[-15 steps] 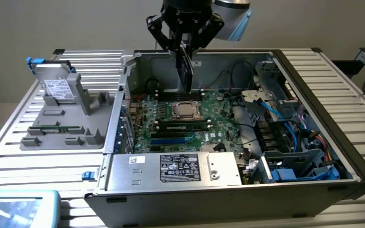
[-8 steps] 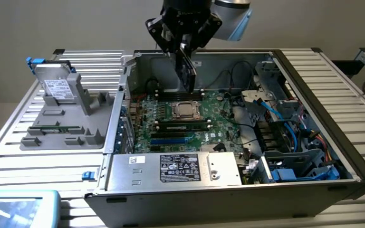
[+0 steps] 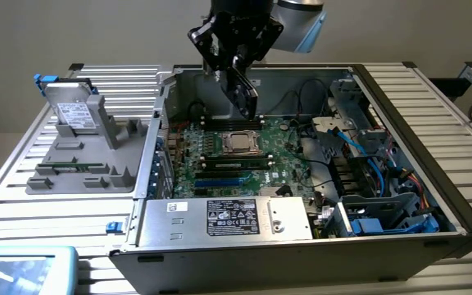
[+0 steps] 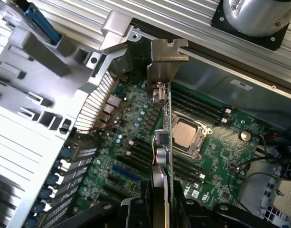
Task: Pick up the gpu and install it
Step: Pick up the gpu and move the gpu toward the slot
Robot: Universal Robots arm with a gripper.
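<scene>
Starting at the exterior view's left, you had the grey parts tray (image 3: 125, 175) with the hard drive (image 3: 74, 114) propped in it and the memory stick (image 3: 72, 166) lying flat, and nothing of your arm was near them. Moving right into the open computer case (image 3: 400, 117), there was your gripper (image 3: 234, 61), jaws part-way closed and clamped on the gpu (image 3: 246, 93). The card hung edge-on below the fingers, its long axis steep and slanting, with its lower tip over the memory slots just beyond the CPU socket (image 3: 240, 142). From the wrist, you looked straight down the gpu (image 4: 162, 142) to its silver bracket (image 4: 168, 66) at the far end, close to the case's rear corner. The relation that counted, as I judged it: the blue expansion slots (image 3: 219, 182) lay nearer the power supply (image 3: 228, 218), off to one side of the card, and the card did not lie along them. Further right, cables and the drive cage (image 3: 383, 212) sat well apart.
</scene>
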